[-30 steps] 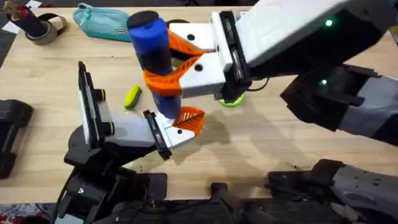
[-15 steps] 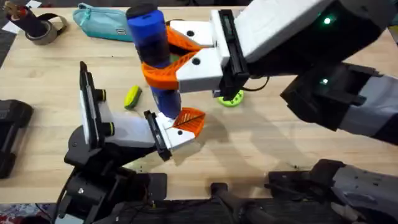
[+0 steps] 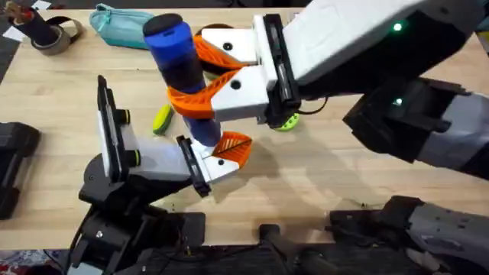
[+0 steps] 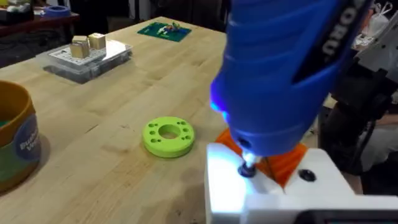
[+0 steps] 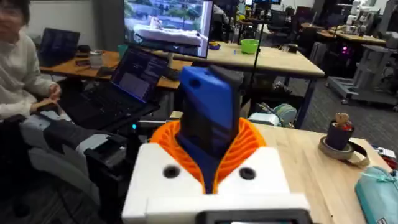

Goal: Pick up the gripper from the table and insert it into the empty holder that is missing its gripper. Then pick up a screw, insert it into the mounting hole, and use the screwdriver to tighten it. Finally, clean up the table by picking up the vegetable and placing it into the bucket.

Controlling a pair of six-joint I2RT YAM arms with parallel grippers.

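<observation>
Tilting leftward since a second ago, the screwdriver (image 3: 182, 72) pinched in my right end effector (image 3: 200, 85) drives the screw in the holder (image 3: 210, 162); next, hold steady pressure.

screwdriver (image 4: 280, 68): white capital letters on its black panel, cut off at the frame edge, not readable as a word;
bucket (image 4: 15, 140): pale lettering on the blue-grey label patch, too blurred to read

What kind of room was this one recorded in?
Probably a robotics lab or shared workshop: a wooden workbench, desks with an open laptop and a large monitor behind, and more benches with equipment farther back.
</observation>
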